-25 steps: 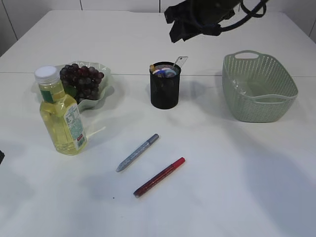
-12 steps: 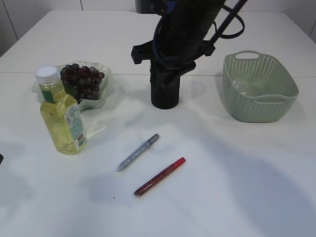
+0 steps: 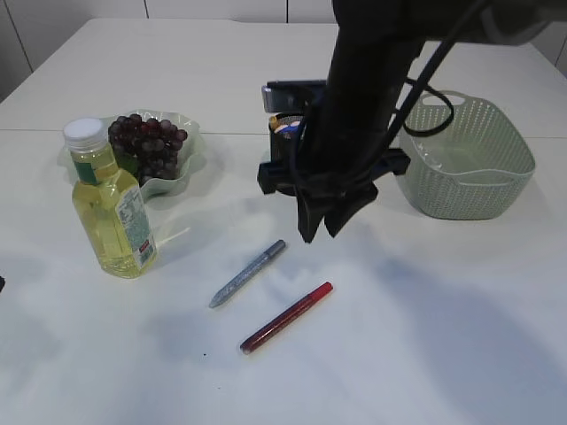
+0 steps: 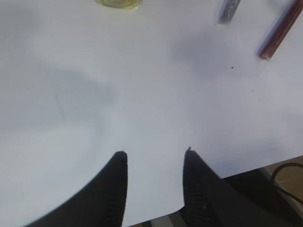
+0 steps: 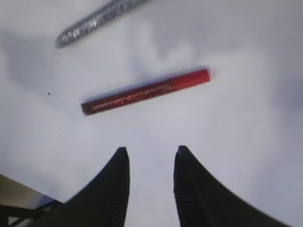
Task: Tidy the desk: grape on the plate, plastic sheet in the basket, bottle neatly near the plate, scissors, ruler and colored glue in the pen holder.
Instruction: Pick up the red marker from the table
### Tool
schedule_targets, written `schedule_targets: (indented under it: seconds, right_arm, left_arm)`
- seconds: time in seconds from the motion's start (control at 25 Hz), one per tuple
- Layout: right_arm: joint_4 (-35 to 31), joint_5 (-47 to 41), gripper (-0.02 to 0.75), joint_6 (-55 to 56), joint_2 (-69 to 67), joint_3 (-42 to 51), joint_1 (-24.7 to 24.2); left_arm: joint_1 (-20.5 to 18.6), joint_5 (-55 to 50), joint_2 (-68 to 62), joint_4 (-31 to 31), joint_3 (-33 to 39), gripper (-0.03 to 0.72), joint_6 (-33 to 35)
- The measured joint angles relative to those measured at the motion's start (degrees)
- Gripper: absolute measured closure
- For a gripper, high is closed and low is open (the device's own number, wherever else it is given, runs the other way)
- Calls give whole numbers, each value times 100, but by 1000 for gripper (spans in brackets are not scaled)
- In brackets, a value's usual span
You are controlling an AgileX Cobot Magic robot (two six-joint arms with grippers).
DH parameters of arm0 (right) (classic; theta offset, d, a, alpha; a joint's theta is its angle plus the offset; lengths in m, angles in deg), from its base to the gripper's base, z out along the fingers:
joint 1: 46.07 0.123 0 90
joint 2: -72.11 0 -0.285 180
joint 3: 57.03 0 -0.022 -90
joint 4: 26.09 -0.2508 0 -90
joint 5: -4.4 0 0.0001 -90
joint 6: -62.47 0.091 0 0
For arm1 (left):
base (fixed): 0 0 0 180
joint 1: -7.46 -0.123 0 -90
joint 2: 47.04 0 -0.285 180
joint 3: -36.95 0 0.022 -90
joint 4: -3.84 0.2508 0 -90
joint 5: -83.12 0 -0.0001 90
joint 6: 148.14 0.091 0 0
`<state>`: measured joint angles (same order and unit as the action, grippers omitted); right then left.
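Two colored glue sticks lie on the white table, a silver one (image 3: pixel 248 273) (image 5: pixel 97 21) and a red one (image 3: pixel 286 317) (image 5: pixel 144 91). My right gripper (image 3: pixel 323 226) (image 5: pixel 150 153) hangs open and empty just above and behind the red stick. The right arm hides most of the black pen holder (image 3: pixel 282 133), and with it the scissors and ruler. Grapes (image 3: pixel 146 146) rest on the pale plate (image 3: pixel 190 164), with the yellow bottle (image 3: pixel 111 208) upright beside it. My left gripper (image 4: pixel 155 156) is open over bare table. The plastic sheet is hidden.
A green basket (image 3: pixel 465 159) stands at the right, partly behind the right arm. The left wrist view shows the table's near edge (image 4: pixel 236 163) by the fingers, and the bottle's base (image 4: pixel 118 3) and both glue sticks along its upper border.
The right arm has swung down from above the pen holder toward the glue sticks, now covering the holder. Nothing on the table has moved.
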<state>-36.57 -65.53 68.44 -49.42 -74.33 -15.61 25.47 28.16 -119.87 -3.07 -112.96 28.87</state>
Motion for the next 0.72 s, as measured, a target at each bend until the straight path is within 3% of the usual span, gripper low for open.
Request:
schedule_targets:
  seconds: [0.28,0.56,0.72]
  right_arm:
    - [-732,564,470,1119,36,1236,143]
    - [-823,1990,470,4436,36,1467,143]
    - [-155,2232,470,6255,36,1477,145]
  left_arm:
    - [0,105,0,-1,0,399,22]
    - [0,259,0,159,0,399,34]
    - [0,403,0,194,0,399,44]
